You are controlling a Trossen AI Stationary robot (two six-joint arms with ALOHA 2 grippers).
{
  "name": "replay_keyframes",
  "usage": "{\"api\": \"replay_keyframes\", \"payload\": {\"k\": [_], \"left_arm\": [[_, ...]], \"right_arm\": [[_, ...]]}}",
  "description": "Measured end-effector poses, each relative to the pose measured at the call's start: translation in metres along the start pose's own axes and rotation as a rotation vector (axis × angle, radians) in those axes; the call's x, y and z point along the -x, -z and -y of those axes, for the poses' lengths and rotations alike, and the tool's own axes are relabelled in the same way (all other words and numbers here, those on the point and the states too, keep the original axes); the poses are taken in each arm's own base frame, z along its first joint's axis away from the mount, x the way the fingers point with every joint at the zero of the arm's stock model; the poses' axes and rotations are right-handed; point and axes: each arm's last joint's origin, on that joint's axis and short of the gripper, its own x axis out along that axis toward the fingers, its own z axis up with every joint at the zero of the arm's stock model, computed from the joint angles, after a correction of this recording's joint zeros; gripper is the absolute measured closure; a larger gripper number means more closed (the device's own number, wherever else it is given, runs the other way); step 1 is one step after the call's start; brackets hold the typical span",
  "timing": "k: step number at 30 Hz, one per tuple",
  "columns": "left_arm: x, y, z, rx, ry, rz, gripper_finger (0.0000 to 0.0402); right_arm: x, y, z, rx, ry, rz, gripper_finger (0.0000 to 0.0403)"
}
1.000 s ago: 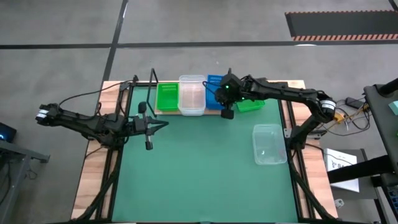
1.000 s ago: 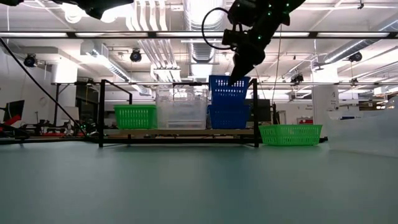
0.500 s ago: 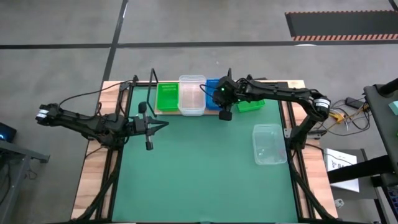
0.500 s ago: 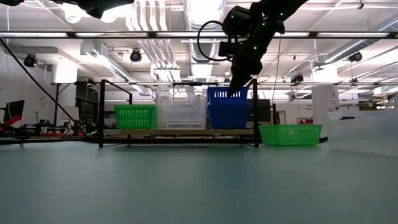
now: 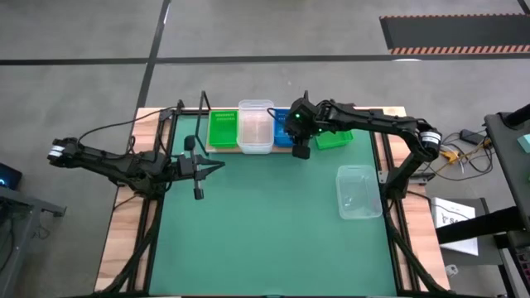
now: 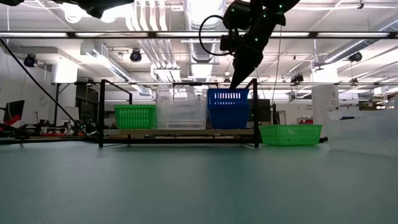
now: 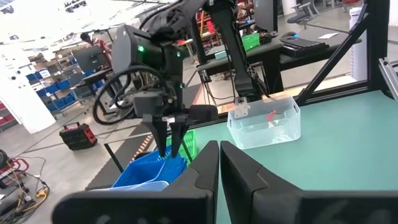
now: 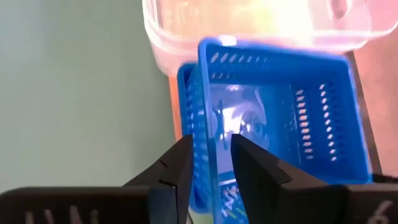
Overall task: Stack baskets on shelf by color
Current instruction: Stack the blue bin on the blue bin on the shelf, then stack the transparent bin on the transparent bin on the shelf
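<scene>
The wooden shelf (image 6: 180, 132) stands at the table's far edge and carries a green basket (image 6: 135, 116), a stack of clear baskets (image 6: 181, 111) and the blue baskets (image 6: 228, 109), nested one in another. My right gripper (image 6: 237, 84) reaches down onto the top blue basket (image 5: 284, 126) and is opening around its wall. A second green basket (image 5: 335, 139) sits on the mat right of the shelf. One clear basket (image 5: 358, 192) lies on the mat's right side. My left gripper (image 5: 207, 166) hovers shut at the mat's left, touching nothing. My right gripper (image 8: 211, 165) is letting go of the top blue basket's near wall (image 8: 205, 140) at its rim, one finger inside the basket and one outside. The fingers come from above, slanting down. The basket sits upright, nested in the blue basket beneath it on the shelf.
Black wire uprights (image 6: 101, 112) (image 6: 255, 112) close both ends of the shelf. The mat's middle and near part (image 5: 265, 232) is bare. The left wrist view shows the right arm (image 7: 149, 56) over the blue baskets.
My right gripper was shut and is now opening, letting go of the upper blue basket. That basket was raised above the one on the shelf; it now sits sunk into it, with its rim still well above the lower one's.
</scene>
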Motion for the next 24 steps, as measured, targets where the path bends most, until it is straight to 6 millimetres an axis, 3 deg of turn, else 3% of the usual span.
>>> {"api": "replay_keyframes", "payload": {"k": [6, 14, 19, 24], "left_arm": [[0.0, 0.0, 0.0, -0.007, 0.0, 0.0, 0.0402], [0.0, 0.0, 0.0, -0.008, 0.0, 0.0, 0.0402], [0.0, 0.0, 0.0, -0.008, 0.0, 0.0, 0.0402], [0.0, 0.0, 0.0, -0.008, 0.0, -0.001, 0.0402]], "right_arm": [[0.007, -0.009, -0.001, 0.005, 0.006, 0.039, 0.0314], [-0.001, -0.005, -0.003, 0.008, 0.011, 0.029, 0.0389], [-0.007, 0.0, -0.005, -0.004, -0.001, -0.001, 0.0393], [0.002, -0.003, -0.011, -0.017, -0.003, 0.025, 0.0394]]}}
